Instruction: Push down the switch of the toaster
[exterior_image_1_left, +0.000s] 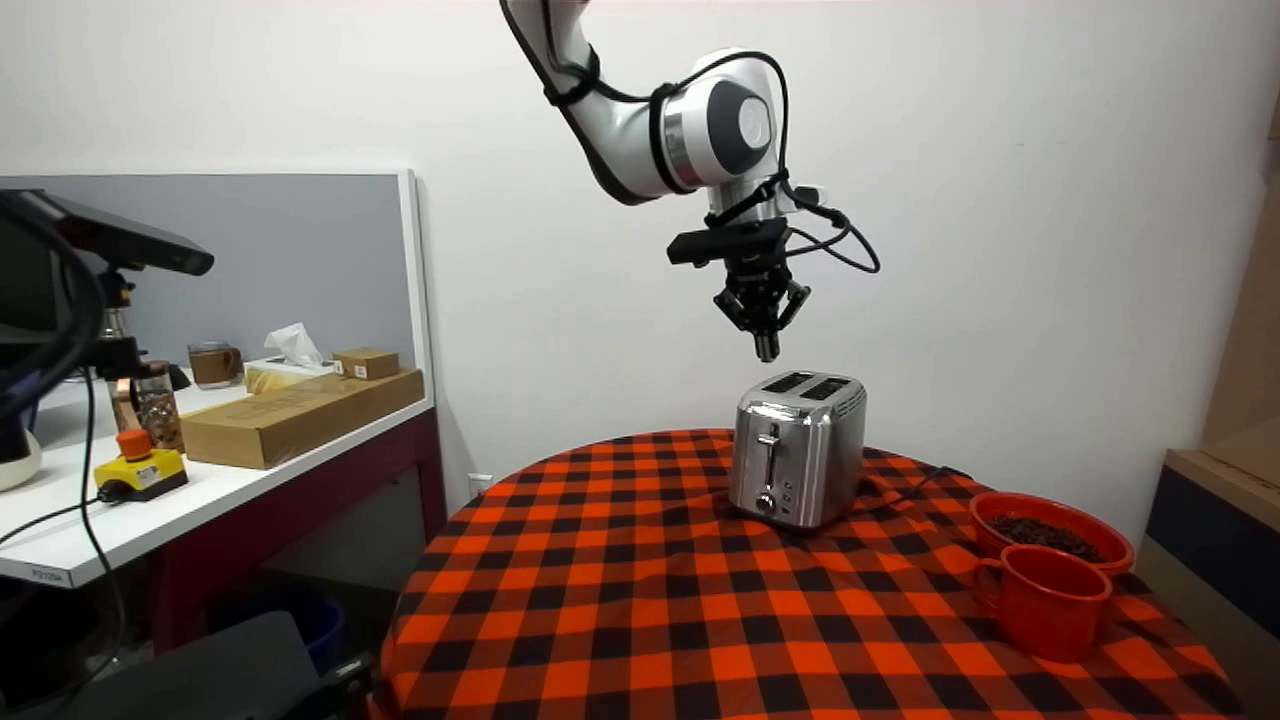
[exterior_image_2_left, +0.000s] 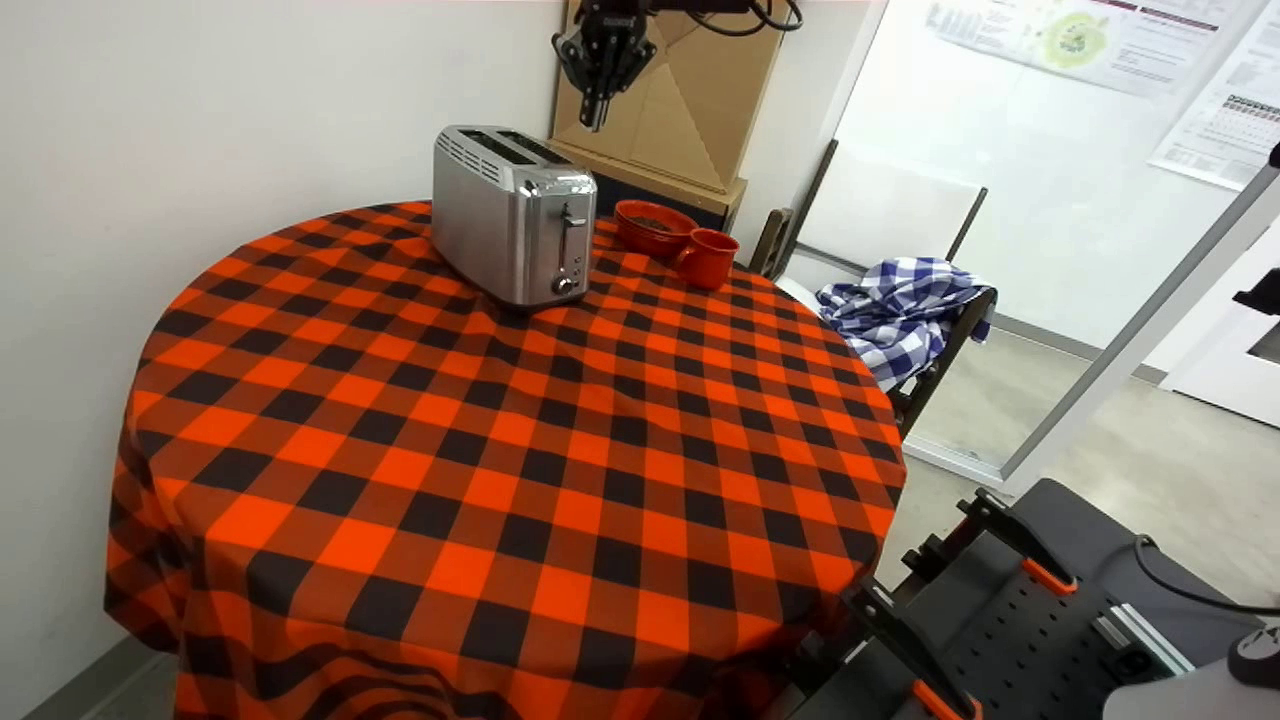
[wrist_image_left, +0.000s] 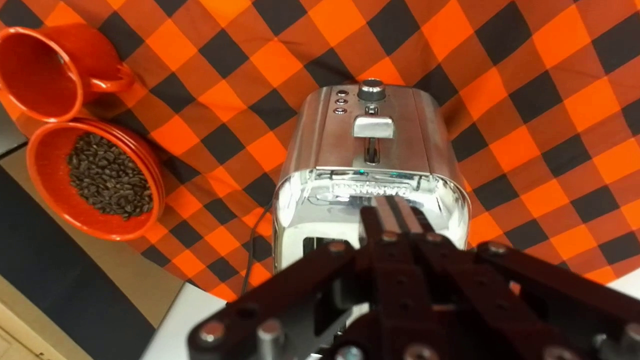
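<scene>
The gripper (exterior_image_1_left: 767, 348), fingertips (wrist_image_left: 387, 215) together, hangs above the toaster (exterior_image_1_left: 800, 455) on the checked cloth (exterior_image_1_left: 620, 600)! Dark beans (wrist_image_left: 107, 175) in the red bowl (wrist_image_left: 47, 165), mug (wrist_image_left: 97, 55) just beside; toaster lettering (wrist_image_left: 371, 189) there, too blurred to read surely.

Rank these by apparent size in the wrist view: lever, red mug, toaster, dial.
Largest to smallest:
1. Toaster, partly behind the hand
2. Red mug
3. Lever
4. Dial, about as tall as the lever but narrower

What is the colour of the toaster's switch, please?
The switch is shiny silver, best seen in the wrist view.
</scene>
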